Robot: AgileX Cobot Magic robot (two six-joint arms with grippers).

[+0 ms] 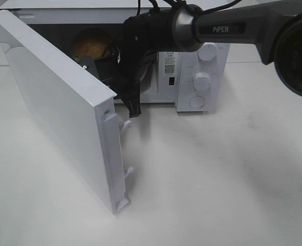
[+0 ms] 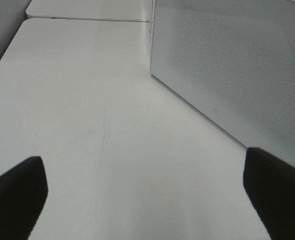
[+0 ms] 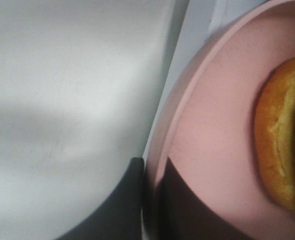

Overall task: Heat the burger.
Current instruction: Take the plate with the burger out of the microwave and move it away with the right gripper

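White worktop, microwave door swung open. Right gripper pinches the pink plate rim, burger on it. Left gripper spread wide.

Pink plate, golden-brown burger

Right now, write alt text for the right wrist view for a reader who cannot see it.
Close-up of the right gripper, its dark fingers shut on the rim of a round pink plate. On the plate sits a burger, of which only the golden-brown bun edge shows. A plain white surface fills the rest of the frame.
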